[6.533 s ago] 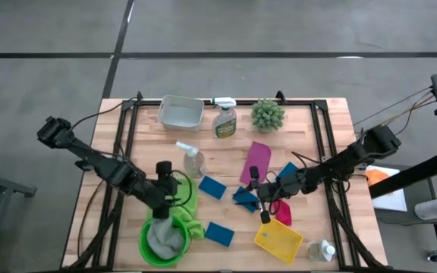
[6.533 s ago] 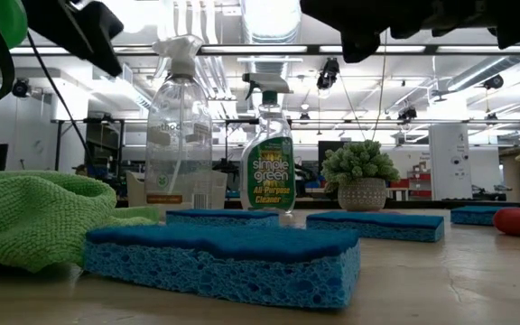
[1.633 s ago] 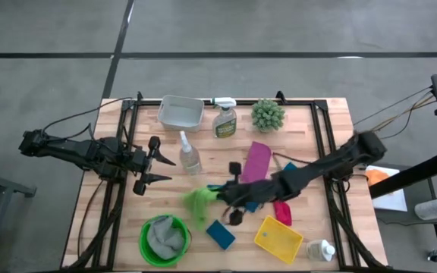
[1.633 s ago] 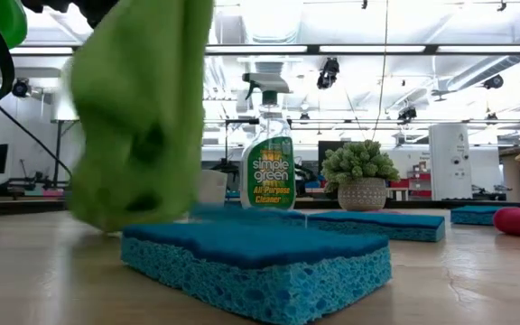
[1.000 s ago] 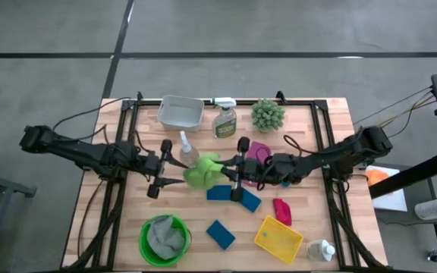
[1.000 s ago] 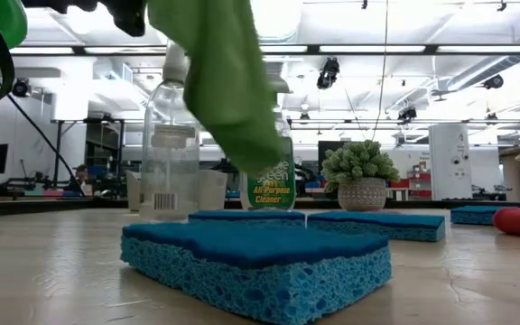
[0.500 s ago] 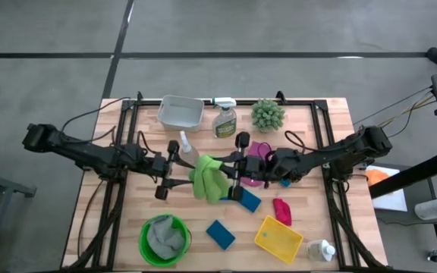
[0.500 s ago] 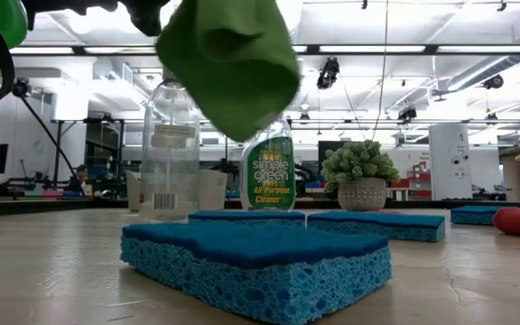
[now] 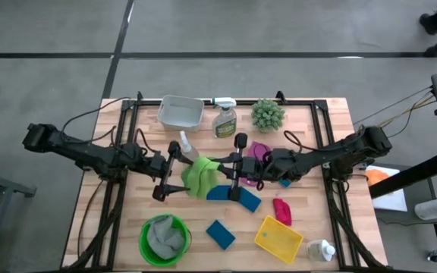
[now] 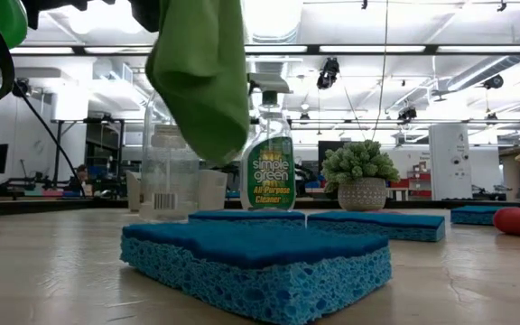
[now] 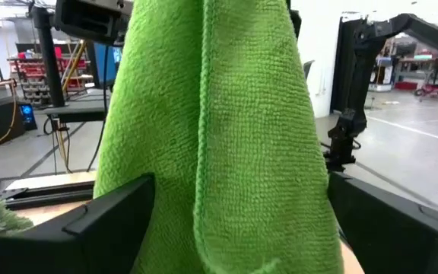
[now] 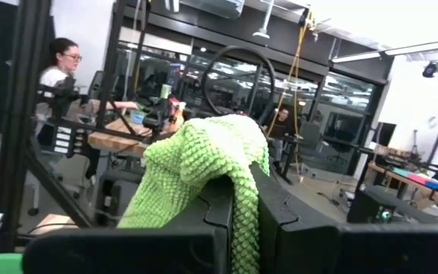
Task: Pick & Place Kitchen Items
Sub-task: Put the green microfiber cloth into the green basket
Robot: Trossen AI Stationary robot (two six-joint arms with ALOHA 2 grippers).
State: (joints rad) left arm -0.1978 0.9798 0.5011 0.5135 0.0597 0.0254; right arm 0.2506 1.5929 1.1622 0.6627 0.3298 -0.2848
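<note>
A green cloth [image 9: 199, 176] hangs in the air over the table's middle; it also shows in the low view [image 10: 201, 77]. My right gripper [image 9: 220, 171] comes from the right and is shut on it. My left gripper [image 9: 179, 173] comes from the left and is open, one finger on either side of the hanging cloth [image 11: 226, 137]. Under the cloth, blue sponges [image 9: 218, 193] lie flat on the table. A clear spray bottle [image 9: 189, 156] stands just behind the cloth. My right gripper pinches a thin layer of the green cloth's upper part [image 12: 238, 179] between its two fingers. The fingers [image 12: 215, 221] lie about level and come from the table's right. The cloth drapes over them and hangs slack, clear of the table. My left gripper: I cannot tell whether its open fingers [image 11: 116, 217] touch the cloth.
A green bowl [image 9: 146, 227] holding a grey cloth, a yellow tray [image 9: 278, 239] and a white bottle [image 9: 321, 250] are near the front. A clear bin [image 9: 180, 112], a cleaner bottle [image 9: 224, 121] and a plant [image 9: 267, 115] stand at the back. A pink cloth [image 9: 258, 152] and a red item [image 9: 282, 210] are right of centre.
My left gripper has risen and opened wider, and its open fingers now stand around the cloth. My right gripper has risen and gone toward the table's back, and is now shut on the cloth. The hanging cloth has swung below it.
</note>
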